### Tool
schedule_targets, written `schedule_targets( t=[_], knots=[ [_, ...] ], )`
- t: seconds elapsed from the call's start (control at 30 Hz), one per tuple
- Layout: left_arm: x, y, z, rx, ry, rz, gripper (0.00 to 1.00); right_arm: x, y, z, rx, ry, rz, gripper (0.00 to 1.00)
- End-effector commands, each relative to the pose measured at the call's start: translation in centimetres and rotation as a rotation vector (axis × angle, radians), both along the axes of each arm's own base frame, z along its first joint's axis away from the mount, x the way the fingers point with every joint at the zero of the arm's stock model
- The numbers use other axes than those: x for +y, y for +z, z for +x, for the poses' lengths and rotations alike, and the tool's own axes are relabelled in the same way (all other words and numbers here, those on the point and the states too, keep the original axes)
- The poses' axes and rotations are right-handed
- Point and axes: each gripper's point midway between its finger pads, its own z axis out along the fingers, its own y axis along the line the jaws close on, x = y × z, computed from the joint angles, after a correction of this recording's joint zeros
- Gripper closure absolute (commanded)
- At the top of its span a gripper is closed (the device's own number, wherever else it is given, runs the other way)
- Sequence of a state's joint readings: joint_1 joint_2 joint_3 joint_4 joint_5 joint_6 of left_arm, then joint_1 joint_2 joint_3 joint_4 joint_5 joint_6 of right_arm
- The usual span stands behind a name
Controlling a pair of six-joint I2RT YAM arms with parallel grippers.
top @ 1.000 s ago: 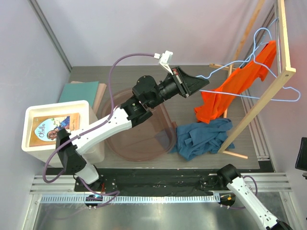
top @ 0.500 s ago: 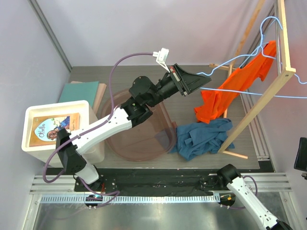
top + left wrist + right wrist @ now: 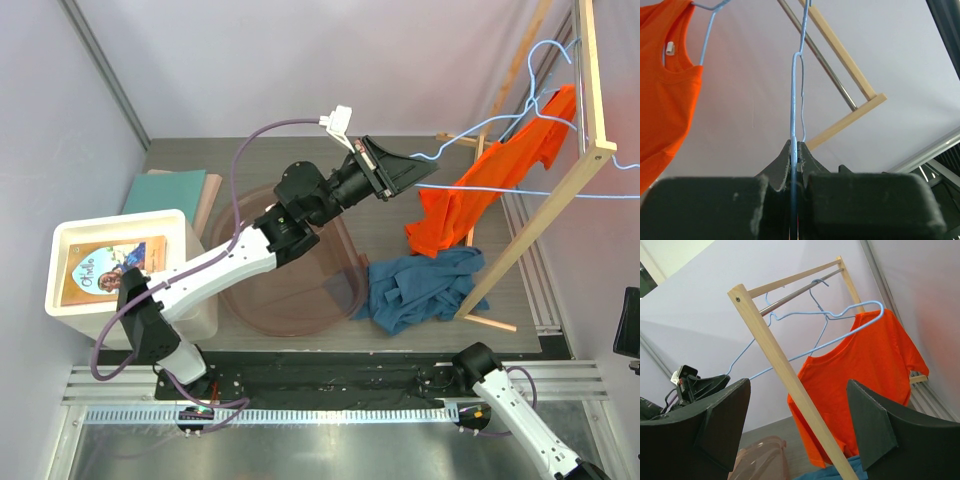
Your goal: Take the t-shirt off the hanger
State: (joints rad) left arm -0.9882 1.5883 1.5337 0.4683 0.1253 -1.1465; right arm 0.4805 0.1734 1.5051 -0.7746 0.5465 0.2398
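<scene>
An orange t-shirt (image 3: 480,190) hangs from a light-blue wire hanger (image 3: 470,133) on the wooden rack (image 3: 540,220). The shirt droops off the hanger's near side toward the table. My left gripper (image 3: 428,178) is raised beside the rack and shut on one thin end of the hanger wire. In the left wrist view the wire (image 3: 796,90) runs straight up out of the shut gripper (image 3: 795,150), with the t-shirt (image 3: 665,100) at the left. My right gripper (image 3: 799,390) is open and empty, facing the rack post (image 3: 775,355), t-shirt (image 3: 860,365) and hanger (image 3: 840,316).
A blue garment (image 3: 420,285) lies heaped at the rack's foot. A translucent pink tub (image 3: 290,280) sits under the left arm. A white bin (image 3: 70,300) holding a book stands at the left, with a teal book (image 3: 175,190) behind it.
The left gripper has drawn slightly up and back with the wire. The hanger has swung flatter, its hook higher and its far end out past the rack toward the right edge.
</scene>
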Motion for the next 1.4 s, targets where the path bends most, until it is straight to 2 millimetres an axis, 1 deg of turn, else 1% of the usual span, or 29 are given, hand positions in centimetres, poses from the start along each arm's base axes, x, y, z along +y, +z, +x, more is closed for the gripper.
schedule_targets(
  t=[0.0,0.03,0.07,0.13,0.2,0.3,0.33,0.37,0.43,0.47,0.7,0.8,0.87,0.93,1.0,1.1,1.13,1.17,1.37],
  knots=[
    [1.2,2.2,-0.7,0.0,0.005,-0.047,1.0,0.2,0.4,0.0,-0.015,0.005,-0.009,0.17],
    [1.0,1.7,-0.7,0.01,0.003,-0.03,1.0,0.3,0.3,0.2,-0.009,0.006,-0.014,0.17],
    [0.9,1.7,-0.8,0.004,-0.006,-0.032,1.0,0.3,0.3,0.2,-0.009,0.007,-0.013,0.17],
    [0.9,2.2,-1.2,-0.016,-0.026,-0.06,1.0,0.4,0.2,0.3,-0.004,0.004,-0.017,0.17],
    [0.8,2.7,-1.9,-0.046,-0.063,-0.073,1.0,0.4,0.1,0.4,-0.003,0.007,-0.016,0.17],
    [0.5,2.6,-2.2,-0.06,-0.085,-0.077,1.0,0.5,0.0,0.5,0.0,0.009,-0.013,0.17],
    [0.6,2.8,-2.5,-0.061,-0.096,-0.082,1.0,0.5,0.0,0.5,0.0,0.009,-0.013,0.17],
    [0.3,2.5,-2.4,-0.056,-0.101,-0.076,1.0,0.5,0.0,0.6,0.001,0.009,-0.013,0.17],
    [0.1,2.8,-2.8,-0.059,-0.121,-0.08,1.0,0.5,0.1,0.5,-0.002,0.011,-0.013,0.18],
    [-0.2,2.5,-2.8,-0.053,-0.129,-0.075,1.0,0.6,0.1,0.5,-0.001,0.012,-0.014,0.18],
    [-0.5,1.9,-3.1,-0.035,-0.137,-0.058,1.0,0.5,0.2,0.4,-0.004,0.011,-0.015,0.17],
    [-0.6,2.2,-3.7,-0.042,-0.162,-0.068,1.0,0.4,0.1,0.5,0.0,0.007,-0.017,0.17],
    [-0.9,1.8,-4.0,-0.03,-0.176,-0.057,1.0,0.4,0.1,0.5,0.0,0.007,-0.017,0.17],
    [-0.9,1.8,-4.2,-0.025,-0.188,-0.061,1.0,0.5,0.2,0.5,-0.002,0.007,-0.015,0.17],
    [-1.1,1.0,-4.3,-0.002,-0.193,-0.043,1.0,0.5,0.2,0.5,-0.004,0.009,-0.017,0.17],
    [-0.8,0.5,-4.3,0.014,-0.187,-0.031,1.0,0.5,0.2,0.4,-0.006,0.01,-0.015,0.17],
    [-1.0,-0.1,-4.3,0.024,-0.187,-0.013,1.0,0.5,0.2,0.4,-0.006,0.01,-0.015,0.17],
    [-0.8,-0.3,-4.3,0.027,-0.182,-0.011,1.0,0.4,0.2,0.4,-0.005,0.009,-0.013,0.17],
    [-0.1,-0.6,-4.9,0.022,-0.192,-0.01,1.0,0.5,0.1,0.5,-0.002,0.014,-0.012,0.17]
  ],
)
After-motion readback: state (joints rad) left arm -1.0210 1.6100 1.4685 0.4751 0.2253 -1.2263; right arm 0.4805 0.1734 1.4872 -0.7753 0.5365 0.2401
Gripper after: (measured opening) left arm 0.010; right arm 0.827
